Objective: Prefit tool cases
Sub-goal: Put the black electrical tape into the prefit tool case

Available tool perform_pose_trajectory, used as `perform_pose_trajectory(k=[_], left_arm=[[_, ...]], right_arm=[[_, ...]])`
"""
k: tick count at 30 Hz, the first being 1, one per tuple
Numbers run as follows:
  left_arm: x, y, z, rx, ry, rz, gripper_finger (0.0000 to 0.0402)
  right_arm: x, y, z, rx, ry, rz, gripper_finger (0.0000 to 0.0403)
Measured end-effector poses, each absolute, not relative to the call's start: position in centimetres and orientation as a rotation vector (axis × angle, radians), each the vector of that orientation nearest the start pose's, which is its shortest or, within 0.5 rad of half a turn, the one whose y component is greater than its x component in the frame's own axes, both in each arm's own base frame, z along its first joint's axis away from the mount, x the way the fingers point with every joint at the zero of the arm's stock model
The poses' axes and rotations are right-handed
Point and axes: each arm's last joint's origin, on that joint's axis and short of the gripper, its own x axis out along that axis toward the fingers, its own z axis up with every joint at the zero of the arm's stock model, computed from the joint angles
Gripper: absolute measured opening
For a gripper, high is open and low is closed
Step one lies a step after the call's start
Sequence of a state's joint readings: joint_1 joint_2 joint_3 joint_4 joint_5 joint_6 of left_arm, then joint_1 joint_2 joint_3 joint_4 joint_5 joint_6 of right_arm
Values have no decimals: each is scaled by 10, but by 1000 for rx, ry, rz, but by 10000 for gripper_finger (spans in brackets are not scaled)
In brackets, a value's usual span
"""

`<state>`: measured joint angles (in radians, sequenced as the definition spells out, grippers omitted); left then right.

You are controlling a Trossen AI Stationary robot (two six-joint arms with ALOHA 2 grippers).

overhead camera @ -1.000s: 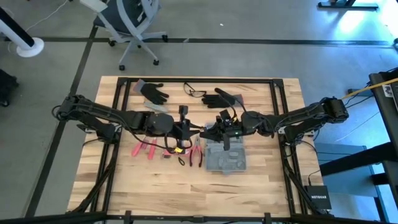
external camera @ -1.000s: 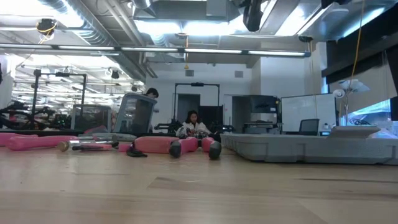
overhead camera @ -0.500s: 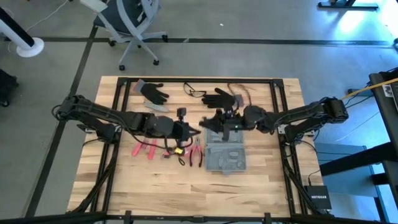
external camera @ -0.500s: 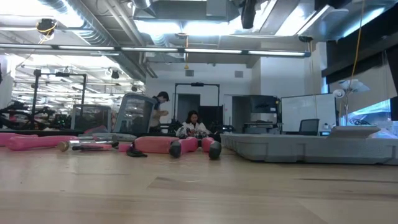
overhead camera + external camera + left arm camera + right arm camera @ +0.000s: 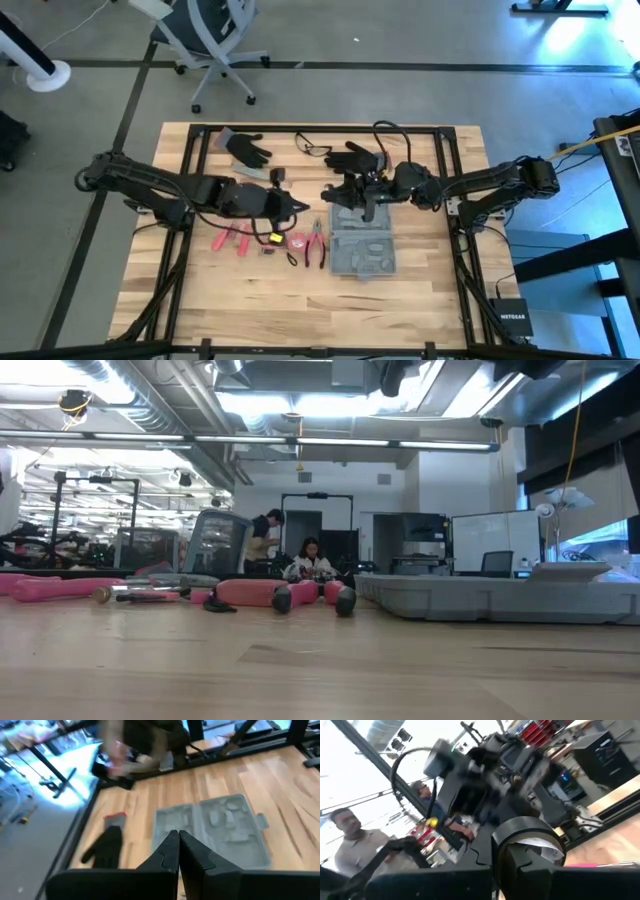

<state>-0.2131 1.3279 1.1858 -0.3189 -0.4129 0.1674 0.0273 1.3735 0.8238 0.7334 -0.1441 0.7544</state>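
The tool case (image 5: 362, 253) lies open and flat on the wooden tabletop (image 5: 420, 300), a little to the right of its middle, its grey-blue halves showing moulded slots; the left wrist view sees it (image 5: 212, 827) just past that arm's own fingers, with nothing gripping it.

The two dark arms reach in from either side and nearly meet above the middle of the tabletop. The left pincer (image 5: 296, 206) hangs just left of the case's far end, its fingers (image 5: 169, 851) pressed together on nothing. The right pincer (image 5: 331, 197) hangs over the far edge of the case, also closed tight; whether it holds anything cannot be told.

Two black gloves lie at the far side: one glove (image 5: 245, 147) toward the left, the other glove (image 5: 357, 157) beside the right arm's wrist. A pair of safety glasses (image 5: 313, 148) sits between them.

Red-handled pliers (image 5: 317, 243) lie just left of the case, with another red-handled tool (image 5: 234, 240) farther left, under the left arm.

In the room beyond, a seated person (image 5: 311, 563) and a standing person (image 5: 265, 538) show, far off.
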Motion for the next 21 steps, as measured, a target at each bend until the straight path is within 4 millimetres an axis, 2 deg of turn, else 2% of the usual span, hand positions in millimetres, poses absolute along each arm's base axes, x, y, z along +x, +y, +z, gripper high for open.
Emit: perform_pose_trajectory(k=[4,9,16,21], left_arm=[[277,-43,357,296,395,183,6],[274,-43,361,287,375,140,48],[290,-43,360,298,308,126,127],[296,-38,358,373,304,142,154]], right_arm=[[303,14,302,735,-77,270,3],[303,14,300,707,-58,272,2],[303,14,298,699,-35,286,2],[303,14,298,703,-37,292,2]])
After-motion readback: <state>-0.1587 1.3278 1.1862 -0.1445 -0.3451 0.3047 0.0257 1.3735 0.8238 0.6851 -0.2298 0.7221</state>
